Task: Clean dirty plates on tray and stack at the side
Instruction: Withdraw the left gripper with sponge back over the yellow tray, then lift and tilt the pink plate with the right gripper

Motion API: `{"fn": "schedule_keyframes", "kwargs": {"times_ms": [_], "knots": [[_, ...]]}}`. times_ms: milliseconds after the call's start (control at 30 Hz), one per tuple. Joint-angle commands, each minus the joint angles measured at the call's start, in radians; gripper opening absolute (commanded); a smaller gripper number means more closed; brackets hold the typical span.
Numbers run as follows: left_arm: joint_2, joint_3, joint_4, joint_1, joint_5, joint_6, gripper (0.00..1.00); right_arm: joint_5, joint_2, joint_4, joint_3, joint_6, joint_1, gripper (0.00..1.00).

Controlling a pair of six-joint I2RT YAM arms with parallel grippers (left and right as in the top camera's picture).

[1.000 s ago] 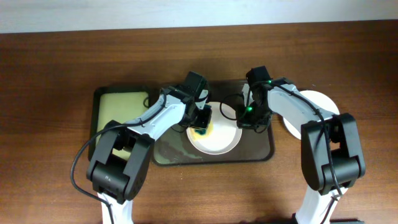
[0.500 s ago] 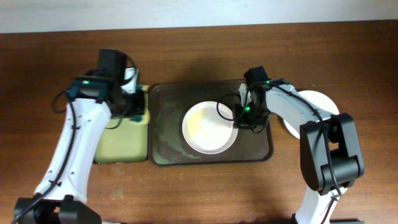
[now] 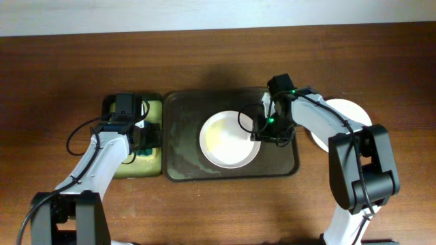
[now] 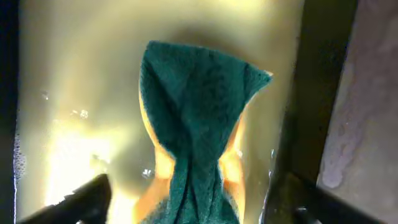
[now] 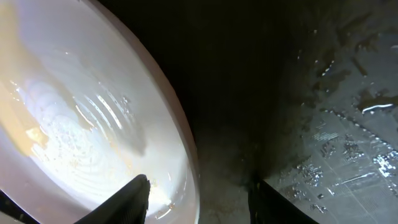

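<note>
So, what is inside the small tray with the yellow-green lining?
A crumpled green sponge with a yellow underside lies on the wet lining, below the open left claw. The lining under the sponge is covered, and overhead the arm hides part of the small tray.

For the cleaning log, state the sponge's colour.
The sponge is dark green over yellow, clearest in the left wrist view.

Dark brown wooden table (image 3: pixel 218 61) carrying three things: the big dark tray (image 3: pixel 180 146) sits dead centre, a small yellow-green tray (image 3: pixel 155 109) just beside it at 9 o'clock, a white plate (image 3: pixel 354 112) near its 3 o'clock.
</note>
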Motion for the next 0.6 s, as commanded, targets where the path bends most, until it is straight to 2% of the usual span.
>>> {"fn": "schedule_keyframes", "kwargs": {"times_ms": [0,67,133,200,300,400,433,567], "knots": [[-0.004,-0.009,-0.006,0.003,-0.014,0.009,0.99,0.016,-0.002,0.000,-0.037,0.002,0.006,0.14],[-0.004,-0.009,-0.006,0.003,-0.014,0.009,0.99,0.017,-0.002,0.000,-0.019,0.001,0.006,0.16],[-0.005,-0.009,-0.006,0.003,-0.014,0.009,0.99,0.017,-0.002,-0.020,0.025,0.001,0.006,0.04],[-0.004,-0.009,-0.005,0.003,-0.014,0.009,0.99,0.037,-0.007,-0.090,0.102,0.000,0.007,0.04],[-0.004,-0.009,-0.006,0.003,-0.014,0.009,0.99,0.212,-0.067,-0.220,0.262,0.000,0.076,0.04],[-0.004,-0.009,-0.006,0.003,-0.014,0.009,0.99,0.364,-0.094,-0.262,0.392,0.001,0.184,0.04],[-0.004,-0.009,-0.005,0.003,-0.014,0.009,0.99,0.511,-0.095,-0.248,0.449,0.001,0.281,0.04],[-0.004,-0.009,-0.006,0.003,-0.014,0.009,0.99,0.810,-0.093,-0.168,0.455,0.001,0.441,0.04]]}}
